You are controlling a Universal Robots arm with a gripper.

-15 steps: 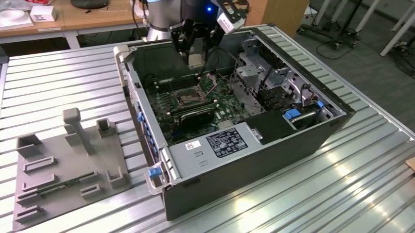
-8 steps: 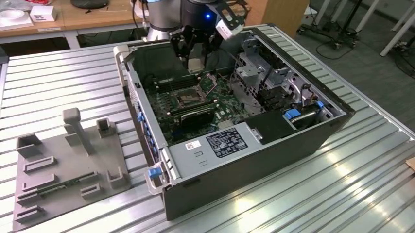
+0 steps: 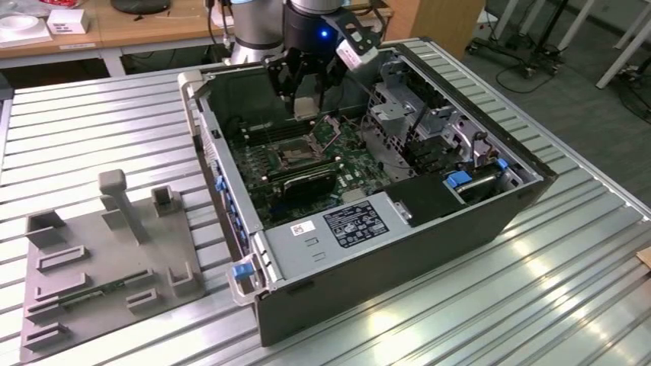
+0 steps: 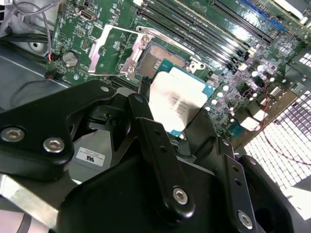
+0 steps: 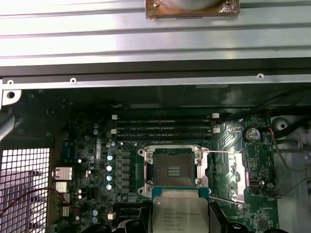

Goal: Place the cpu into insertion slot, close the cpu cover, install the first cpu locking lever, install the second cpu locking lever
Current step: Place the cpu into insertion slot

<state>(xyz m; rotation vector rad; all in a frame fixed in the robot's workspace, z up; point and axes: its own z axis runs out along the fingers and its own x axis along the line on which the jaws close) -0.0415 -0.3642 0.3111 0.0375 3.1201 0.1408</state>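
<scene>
The black two-fingered gripper (image 4: 177,116) is clamped on the flat, square, silvery-beige cpu (image 4: 177,97), holding it level. Below it and slightly to one side, not straight under, lies the dark square insertion slot (image 5: 173,170), silvery-rimmed and uncovered, on the green motherboard (image 5: 233,141). The chip is not yet seated.

The end effector (image 4: 173,112) is showing glossy black. At its tip the cpu (image 4: 179,94) is gleaming pale silver with a teal edge. Just beyond it the slot (image 5: 173,170) is looking dark inside a silvery rim, the board (image 5: 232,138) is showing green, and the desk (image 3: 91,122) is shining in silvery ribbed stripes.
</scene>
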